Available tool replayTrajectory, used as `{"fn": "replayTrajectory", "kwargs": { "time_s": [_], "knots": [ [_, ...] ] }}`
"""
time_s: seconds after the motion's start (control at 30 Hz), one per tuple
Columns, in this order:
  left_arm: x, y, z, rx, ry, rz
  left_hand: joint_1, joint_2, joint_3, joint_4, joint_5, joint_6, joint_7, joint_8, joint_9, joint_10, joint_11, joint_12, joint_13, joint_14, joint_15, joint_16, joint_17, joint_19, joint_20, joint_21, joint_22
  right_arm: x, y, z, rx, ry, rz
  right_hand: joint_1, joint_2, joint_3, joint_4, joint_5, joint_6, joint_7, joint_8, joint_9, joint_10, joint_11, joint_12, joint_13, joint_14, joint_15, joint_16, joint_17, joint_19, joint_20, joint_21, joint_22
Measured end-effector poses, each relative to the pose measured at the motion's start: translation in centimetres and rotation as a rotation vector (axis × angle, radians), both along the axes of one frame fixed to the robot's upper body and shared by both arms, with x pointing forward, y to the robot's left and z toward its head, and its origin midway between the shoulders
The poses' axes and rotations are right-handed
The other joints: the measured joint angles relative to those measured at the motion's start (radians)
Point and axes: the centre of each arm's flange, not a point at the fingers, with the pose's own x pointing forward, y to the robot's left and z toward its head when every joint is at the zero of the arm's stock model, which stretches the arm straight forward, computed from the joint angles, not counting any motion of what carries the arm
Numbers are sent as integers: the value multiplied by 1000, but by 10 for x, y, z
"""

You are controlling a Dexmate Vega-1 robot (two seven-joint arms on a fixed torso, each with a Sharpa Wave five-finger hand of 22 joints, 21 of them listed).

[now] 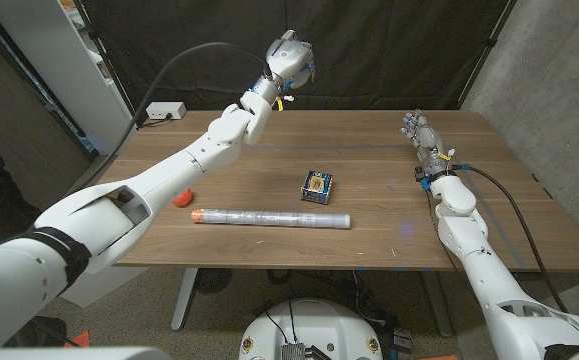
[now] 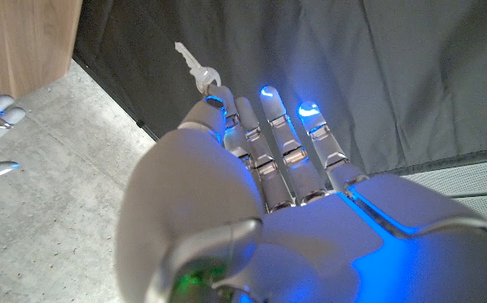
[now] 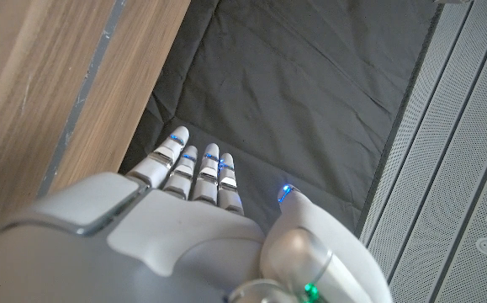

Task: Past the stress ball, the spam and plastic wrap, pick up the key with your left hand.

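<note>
My left hand is raised high above the table's far edge, in front of the black curtain. In the left wrist view it pinches a small silver key between thumb and a fingertip, the key's blade sticking out past the fingers. On the table lie a spam tin in the middle, a long roll of plastic wrap in front of it, and an orange stress ball half hidden behind my left arm. My right hand stays at the right, fingers straight, holding nothing.
A white box with a cable sits at the table's back left corner. A black curtain hangs behind the table and a white shelf unit stands at the left.
</note>
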Motion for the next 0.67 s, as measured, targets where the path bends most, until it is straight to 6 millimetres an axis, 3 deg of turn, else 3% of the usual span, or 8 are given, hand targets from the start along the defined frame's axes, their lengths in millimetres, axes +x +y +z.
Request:
{"fn": "replayTrajectory", "kwargs": {
  "time_s": [0.27, 0.67],
  "knots": [
    [5, 5, -9, -42, -4, -38, 0, 0, 0, 0, 3, 0, 0, 0, 0, 0, 0, -1, 0, 0, 0, 0, 3, 0, 0, 10, 0, -4, -2, -6, 21, 23, -29, -5, -5, 0, 0, 0, 9, -1, 0, 0, 15, 5, 0, 0, 11, 0, 0, 0, 11, 0, 0, 0],
    [15, 17, -14, -60, 3, -94, 0, 0, 0, 0, 3, 0, 0, 0, 0, 0, 0, -5, 2, 0, 0, -4, 3, 0, 0, 18, 0, -25, 14, -13, 25, 9, -71, -5, -5, -3, -3, 0, 12, -2, 0, 0, 16, 5, 0, 0, 11, 0, 0, 0, 11, 0, 0, 0]
  ]
}}
